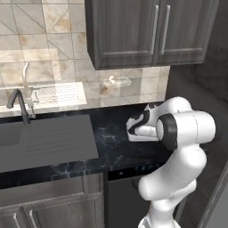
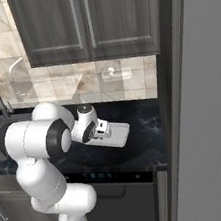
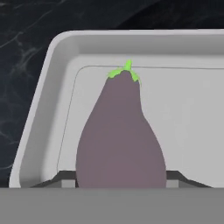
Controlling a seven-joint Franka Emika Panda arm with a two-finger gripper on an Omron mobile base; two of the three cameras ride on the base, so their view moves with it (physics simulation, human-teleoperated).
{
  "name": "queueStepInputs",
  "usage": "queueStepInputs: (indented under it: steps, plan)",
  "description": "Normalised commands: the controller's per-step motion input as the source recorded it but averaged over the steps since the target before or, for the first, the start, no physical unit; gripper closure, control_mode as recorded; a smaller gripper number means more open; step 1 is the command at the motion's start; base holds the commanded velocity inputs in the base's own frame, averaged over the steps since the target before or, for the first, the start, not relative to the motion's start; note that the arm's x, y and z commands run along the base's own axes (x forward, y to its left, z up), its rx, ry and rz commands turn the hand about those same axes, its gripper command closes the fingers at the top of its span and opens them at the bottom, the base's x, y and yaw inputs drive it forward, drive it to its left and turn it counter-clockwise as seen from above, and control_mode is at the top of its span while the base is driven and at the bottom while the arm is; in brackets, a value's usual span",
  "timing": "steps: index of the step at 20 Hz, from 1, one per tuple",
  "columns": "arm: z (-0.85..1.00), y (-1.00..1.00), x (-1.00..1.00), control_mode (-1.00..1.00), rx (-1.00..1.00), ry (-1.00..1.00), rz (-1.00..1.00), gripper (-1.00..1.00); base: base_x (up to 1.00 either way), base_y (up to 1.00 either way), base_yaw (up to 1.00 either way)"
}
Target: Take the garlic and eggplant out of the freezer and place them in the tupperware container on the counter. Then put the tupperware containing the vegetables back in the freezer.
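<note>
We judge the step in hand to be setting the eggplant (image 3: 121, 135) down in the tupperware container (image 3: 52, 87). To do it well, we would lower until the vegetable rests on the tray floor, keep it over the middle of the floor away from the raised rim, then spread the fingers and lift straight off, so the rounded body neither rolls nor drags the light tray across the counter (image 3: 26, 48).

Gripper (image 3: 121, 183): in the hand view the two dark tips flank the broad base of the eggplant at the bottom centre of the frame, touching it on either side. We read this as a pinch on the eggplant. Whether the vegetable already touches the tray floor we cannot tell.

Eggplant: fills the centre of the hand view, green stem pointing to the top of the frame, toward the tray's far wall. The container's rounded corner sits upper left, with black counter beyond it.

Right base view: hand (image 2: 99, 129) over the near left end of the tray (image 2: 117, 134), centre of frame. Garlic not identified.
</note>
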Motion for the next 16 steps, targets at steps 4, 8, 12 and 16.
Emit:
queueStepInputs:
  steps: [4, 8, 12, 16]
  plan:
    - [0.12, 0.0, -0.52, -1.0, 0.0, -0.05, 0.0, -1.0, 0.0, 0.0, 0.0]
    - [0.39, 0.0, -0.26, -1.0, 0.0, -0.05, 0.0, -1.0, 0.0, 0.0, 0.0]
    - [0.56, 0.03, -0.02, -1.0, -0.01, -0.03, -0.02, -1.0, 0.0, 0.0, 0.0]
    - [0.78, 0.08, -0.13, -1.0, -0.02, -0.07, -0.03, -1.0, 0.0, 0.0, 0.0]
